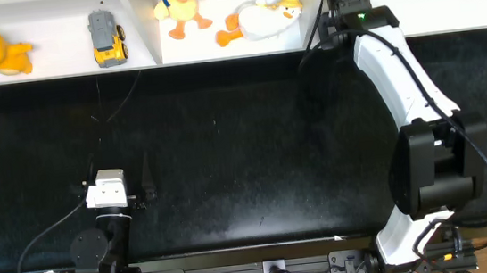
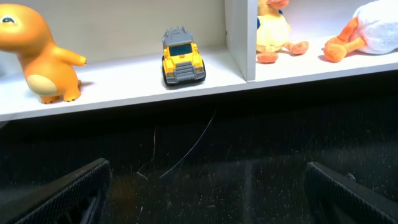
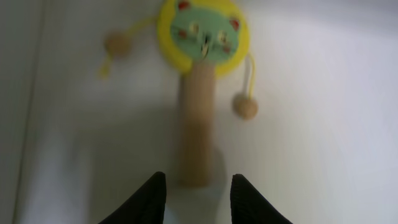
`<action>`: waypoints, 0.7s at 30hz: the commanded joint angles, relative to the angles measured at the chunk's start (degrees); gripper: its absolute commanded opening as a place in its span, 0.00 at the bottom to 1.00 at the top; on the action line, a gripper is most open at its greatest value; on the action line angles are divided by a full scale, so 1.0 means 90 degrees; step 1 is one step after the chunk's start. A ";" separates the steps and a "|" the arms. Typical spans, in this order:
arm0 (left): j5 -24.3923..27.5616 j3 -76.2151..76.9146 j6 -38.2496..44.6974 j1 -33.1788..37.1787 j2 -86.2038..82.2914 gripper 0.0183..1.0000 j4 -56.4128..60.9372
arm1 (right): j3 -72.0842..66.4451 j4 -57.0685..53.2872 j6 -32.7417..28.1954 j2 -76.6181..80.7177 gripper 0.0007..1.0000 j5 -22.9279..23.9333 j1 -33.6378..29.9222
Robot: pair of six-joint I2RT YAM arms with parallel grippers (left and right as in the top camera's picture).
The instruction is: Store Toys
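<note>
Your right gripper (image 3: 199,182) stands open-jawed around the rattle drum's handle on the shelf (image 3: 311,124); left gripper (image 2: 211,193) open too; storing looks nearly finished.

rattle drum (image 3: 199,93) blurred, face print unreadable. yellow duck plush (image 2: 273,31) head cut at frame top, white plush (image 2: 376,28) cut at right edge, orange dino (image 2: 37,53) at left.

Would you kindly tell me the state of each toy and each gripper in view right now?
Orange dinosaur: standing upright on the shelf.
Toy truck: on its wheels, front facing out.
Yellow duck: sitting upright.
White duck: lying on its side.
Rattle: lying flat, not gripped.
Left gripper: open, holding nothing.
Right gripper: open, fingers either side of the rattle's handle end.
</note>
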 commanded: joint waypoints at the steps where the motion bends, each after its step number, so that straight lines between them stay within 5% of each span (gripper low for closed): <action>1: 0.0085 -0.0017 -0.0114 -0.0022 -0.0068 1.00 -0.0012 | -0.0129 -0.0410 0.0080 -0.0493 0.35 -0.0199 0.0046; 7: 0.0085 -0.0015 -0.0114 -0.0022 -0.0068 1.00 -0.0012 | -0.2450 -0.0369 0.0083 -0.2667 0.46 -0.0199 0.0046; 9: 0.0085 -0.0017 -0.0117 -0.0022 -0.0068 1.00 -0.0012 | -0.3223 -0.0474 0.0080 -0.3507 0.66 -0.0199 0.0046; 11: 0.0085 -0.0017 -0.0114 -0.0022 -0.0068 1.00 -0.0012 | -0.3793 -0.0772 0.0080 -0.4274 0.97 -0.0172 0.0046; 21: 0.0085 -0.0017 -0.0114 -0.0022 -0.0068 1.00 -0.0012 | -0.4493 -0.2050 0.0080 -0.6067 1.00 -0.0221 0.0087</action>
